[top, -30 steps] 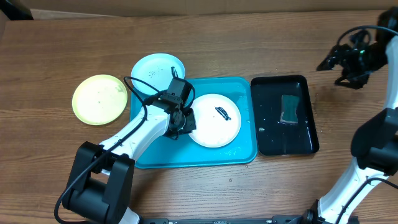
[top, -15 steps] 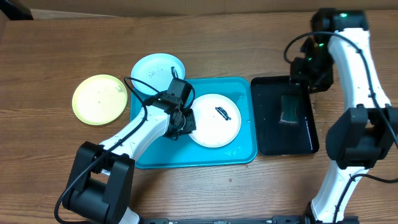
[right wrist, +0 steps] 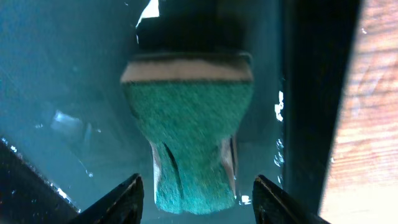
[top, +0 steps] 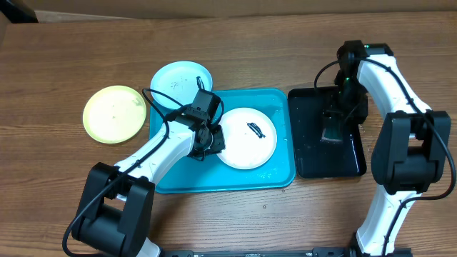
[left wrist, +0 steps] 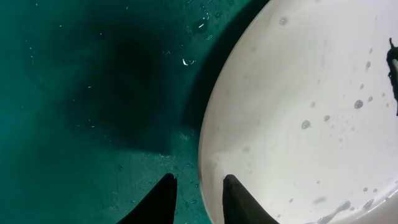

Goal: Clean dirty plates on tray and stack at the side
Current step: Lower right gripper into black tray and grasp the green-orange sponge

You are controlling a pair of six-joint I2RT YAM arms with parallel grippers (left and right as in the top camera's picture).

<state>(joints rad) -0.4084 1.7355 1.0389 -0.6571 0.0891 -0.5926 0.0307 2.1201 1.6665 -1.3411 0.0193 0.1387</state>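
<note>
The white plate (top: pixel 246 146) lies in the turquoise tray (top: pixel 278 175) with a dark smear near its middle. My left gripper (top: pixel 213 140) is at the plate's left edge. In the left wrist view (left wrist: pixel 198 190) its narrow jaws straddle the rim of the white plate (left wrist: pixel 298 112), one finger over the wet tray (left wrist: pixel 93 93). The light blue plate (top: pixel 181 82) lies at the tray's back left corner and the yellow-green plate (top: pixel 114 114) on the table left of the tray. My right gripper (top: pixel 341 107) is open just above a green sponge (right wrist: pixel 189 137); its own point in the right wrist view is (right wrist: pixel 198 190).
The green sponge (top: pixel 333 127) lies in a wet black tray (top: pixel 314 160) right of the turquoise tray. The light blue plate overlaps the turquoise tray's back left corner. Bare wooden table lies in front and at the far right.
My right arm has swung in from the far right and come down over the sponge in the black tray. The left arm and the plates have not moved.
</note>
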